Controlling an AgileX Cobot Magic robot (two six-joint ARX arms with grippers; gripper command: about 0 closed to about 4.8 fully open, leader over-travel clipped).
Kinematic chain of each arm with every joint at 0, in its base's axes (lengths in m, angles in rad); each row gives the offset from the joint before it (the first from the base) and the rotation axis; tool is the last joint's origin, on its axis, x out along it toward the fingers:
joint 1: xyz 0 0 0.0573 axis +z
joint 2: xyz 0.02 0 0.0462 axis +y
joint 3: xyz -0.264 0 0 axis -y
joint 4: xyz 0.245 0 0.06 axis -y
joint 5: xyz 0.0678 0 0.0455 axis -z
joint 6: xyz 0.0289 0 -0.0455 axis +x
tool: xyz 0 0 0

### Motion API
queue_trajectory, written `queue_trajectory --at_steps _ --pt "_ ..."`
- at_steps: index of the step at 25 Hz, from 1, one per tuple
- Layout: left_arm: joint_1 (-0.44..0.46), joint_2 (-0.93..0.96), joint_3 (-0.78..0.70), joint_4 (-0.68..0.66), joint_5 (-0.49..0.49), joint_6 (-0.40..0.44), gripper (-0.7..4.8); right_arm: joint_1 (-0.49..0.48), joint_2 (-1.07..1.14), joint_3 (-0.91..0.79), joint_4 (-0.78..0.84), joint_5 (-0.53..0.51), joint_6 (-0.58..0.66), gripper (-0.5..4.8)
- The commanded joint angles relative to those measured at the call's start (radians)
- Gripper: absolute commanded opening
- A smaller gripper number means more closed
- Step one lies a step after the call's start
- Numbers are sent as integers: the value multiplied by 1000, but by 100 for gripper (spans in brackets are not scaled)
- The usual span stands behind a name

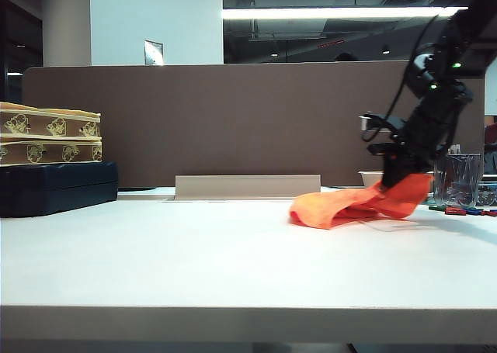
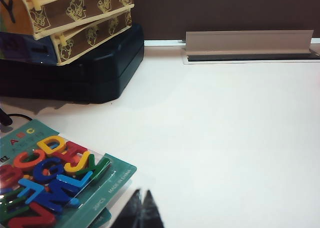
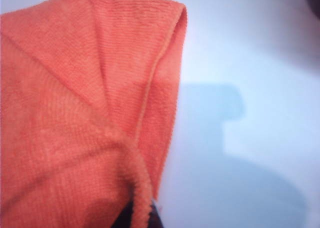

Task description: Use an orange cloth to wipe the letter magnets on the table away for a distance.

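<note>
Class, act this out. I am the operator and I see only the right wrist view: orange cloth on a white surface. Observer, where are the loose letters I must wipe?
Observer: Small flat plastic letter magnets lie at the exterior view's right edge, beside a clear plastic cup.
Operator: How does the cloth lie?
Observer: The bright orange microfibre cloth hangs from the right pincer and trails leftward on the white table.
Operator: And the left arm?
Observer: The left pincer, shut, sits beside a teal carded pack of coloured letters.
</note>
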Motion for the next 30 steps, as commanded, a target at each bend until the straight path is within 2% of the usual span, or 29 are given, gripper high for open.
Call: queue_trajectory --at_steps 1,8,16,18,21,25,30 --pt "0 0 2 10 0 -3 -5 -39 -5 3 -3 1 -2 -9" --pt "0 0 2 9 0 -3 -5 -160 -5 3 -48 -3 13 -9" --pt "0 0 3 28 0 -3 -5 -250 -6 4 -43 -6 50 -9" --pt "0 0 3 34 0 -3 -5 -264 -13 6 -14 -68 119 -9" --pt "0 0 4 37 0 -3 -5 -264 -58 6 81 -233 193 -9" --pt "0 0 4 36 0 -3 -5 -236 -130 5 152 -402 276 -9" --pt "0 0 4 36 0 -3 -5 -168 -264 5 152 -492 276 -9"
